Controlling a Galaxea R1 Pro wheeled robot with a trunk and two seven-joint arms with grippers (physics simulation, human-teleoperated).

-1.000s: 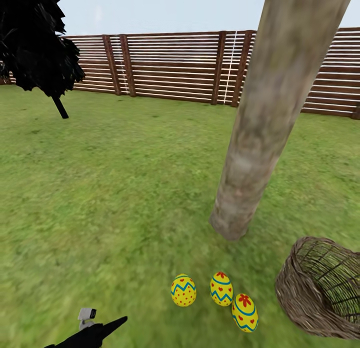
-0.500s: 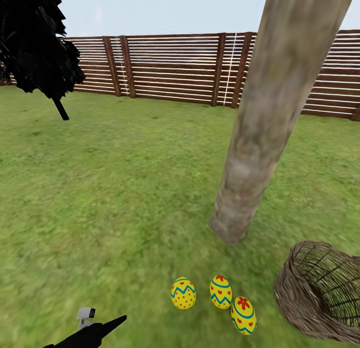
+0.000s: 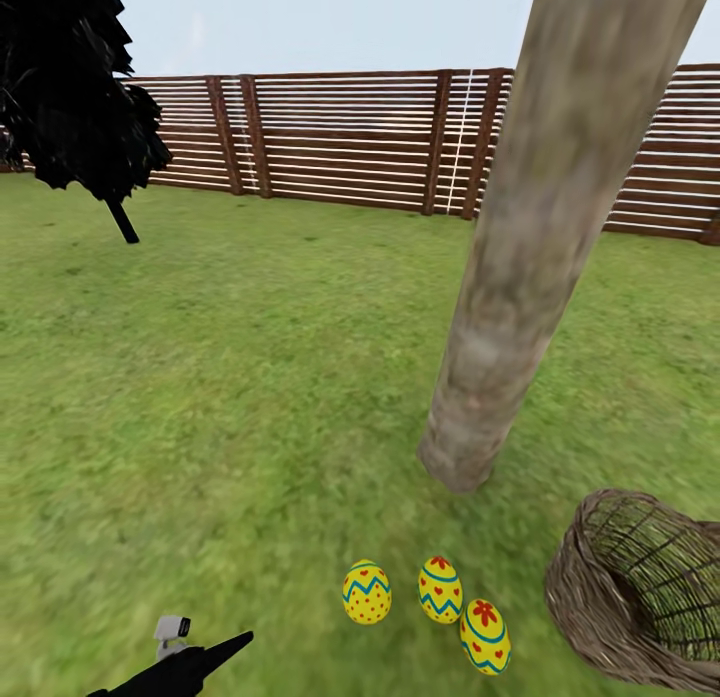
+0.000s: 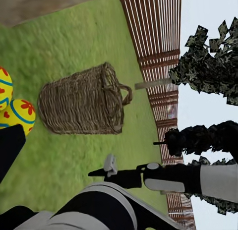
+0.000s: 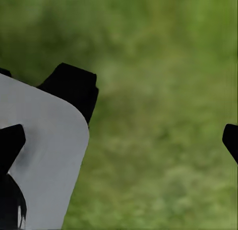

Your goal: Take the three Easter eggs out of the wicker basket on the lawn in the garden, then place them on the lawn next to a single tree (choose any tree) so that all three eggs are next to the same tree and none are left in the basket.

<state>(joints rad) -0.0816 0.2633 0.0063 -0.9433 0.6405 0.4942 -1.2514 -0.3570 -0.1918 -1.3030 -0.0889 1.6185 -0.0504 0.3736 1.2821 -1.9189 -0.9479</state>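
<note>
three eggs [image 3: 440, 605] on the lawn [image 3: 230, 397] beside the tree [image 3: 530, 247], basket [image 3: 640, 587] seemingly empty

Rough woven wicker basket [image 3: 640, 597]

I see the three Easter eggs [image 3: 440, 602] in a row on the lawn [image 3: 220, 397] before the tree [image 3: 530, 267], the wicker basket [image 3: 640, 592] to their right.

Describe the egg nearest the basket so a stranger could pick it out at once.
Start at the thick pale tree trunk on the lawn. Three yellow eggs lie in a row near its base, with the wicker basket alongside. Yours is the egg nearest the basket, marked on top with a red flower.
</note>
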